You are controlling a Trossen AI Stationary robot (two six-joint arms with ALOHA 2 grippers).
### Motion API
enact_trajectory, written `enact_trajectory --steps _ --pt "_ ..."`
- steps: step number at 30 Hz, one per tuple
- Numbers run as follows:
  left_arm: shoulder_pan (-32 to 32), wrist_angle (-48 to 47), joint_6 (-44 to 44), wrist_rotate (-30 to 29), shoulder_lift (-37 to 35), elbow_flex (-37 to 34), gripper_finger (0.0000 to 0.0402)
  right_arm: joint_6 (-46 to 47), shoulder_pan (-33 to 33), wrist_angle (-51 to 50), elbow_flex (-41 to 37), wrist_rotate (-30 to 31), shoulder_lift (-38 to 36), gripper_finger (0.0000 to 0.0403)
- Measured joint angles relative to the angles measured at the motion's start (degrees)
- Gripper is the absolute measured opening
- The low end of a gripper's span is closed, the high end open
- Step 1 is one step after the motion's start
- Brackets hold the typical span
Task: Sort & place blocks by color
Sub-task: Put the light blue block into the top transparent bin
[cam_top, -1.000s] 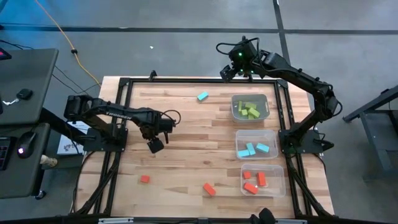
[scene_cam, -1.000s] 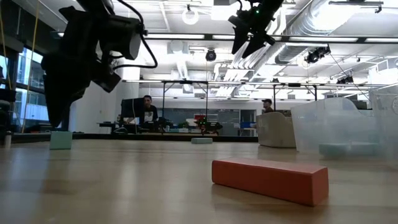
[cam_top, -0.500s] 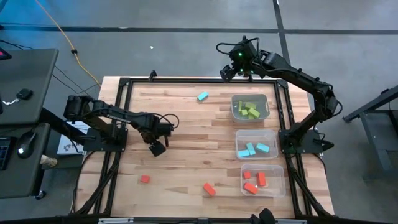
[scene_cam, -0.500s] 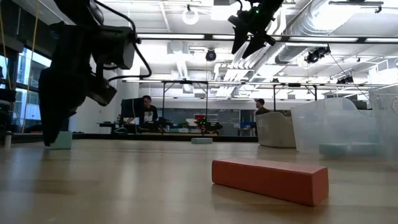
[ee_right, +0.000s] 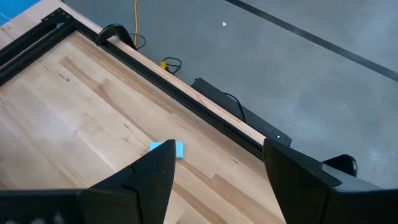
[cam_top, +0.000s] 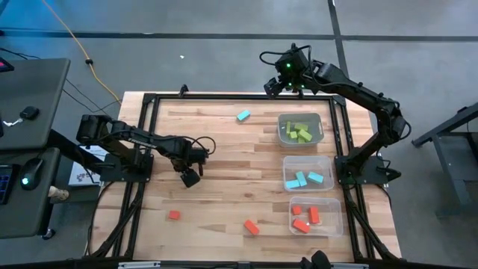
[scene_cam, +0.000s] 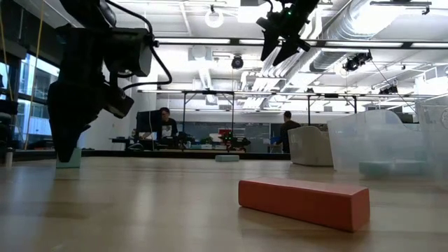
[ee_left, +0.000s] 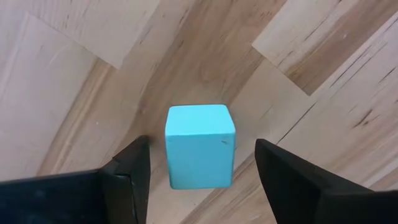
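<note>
A light blue cube (ee_left: pixel 200 146) rests flat on the wooden table (cam_top: pixel 224 157), and my left gripper (ee_left: pixel 200 142) stands open over it, pointing down. One finger is on either side of the cube, with a gap showing on both. In the high view the gripper (cam_top: pixel 189 178) hides the cube. The low view shows the cube (scene_cam: pixel 68 159) behind the fingers. My right gripper (cam_top: pixel 280 82) hangs open, high over the table's far edge, above another light blue block (ee_right: pixel 166 148). A red-orange cube (cam_top: pixel 174 215) and a red-orange bar (cam_top: pixel 251 227) lie near the front.
Three clear bins stand in a row along the right side. The far bin (cam_top: pixel 300 128) holds green blocks, the middle bin (cam_top: pixel 307 173) blue ones and the near bin (cam_top: pixel 314 214) red-orange ones. A black frame (cam_top: pixel 142 149) borders the table.
My left gripper has sunk toward the table over the light blue cube, its fingertips now close to the tabletop, and then kept still. The blocks have not moved.
</note>
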Motion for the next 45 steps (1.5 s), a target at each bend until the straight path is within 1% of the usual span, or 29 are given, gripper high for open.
enact_trajectory --steps 15,24,27,30,35,41,45 --pt "0.04 -0.10 2.09 0.06 0.02 0.00 0.0113 0.01 0.00 0.01 0.00 0.02 0.00 0.0232" --pt "0.04 -0.18 3.53 -0.25 -0.08 0.17 0.0033 0.03 0.00 0.00 0.00 0.02 0.00 0.0232" --pt "0.04 -0.20 4.41 -0.20 -0.13 0.20 0.0014 0.03 0.00 0.01 0.00 0.02 0.00 0.0232" --pt "0.04 -0.29 6.06 -0.20 -0.13 0.22 0.0004 0.03 0.00 0.00 0.00 0.02 0.00 0.0232" --pt "0.57 0.06 8.96 -0.23 -1.16 0.03 0.0002 0.82 0.00 0.00 0.00 -0.74 0.00 0.0232" --pt "3.24 0.07 11.79 0.13 -5.23 0.00 0.0001 3.01 0.09 0.02 0.00 -8.32 0.00 0.0232" --pt "5.44 0.08 13.55 2.26 -8.66 0.01 0.0001 3.02 1.14 0.07 0.00 -12.43 0.00 0.0232"
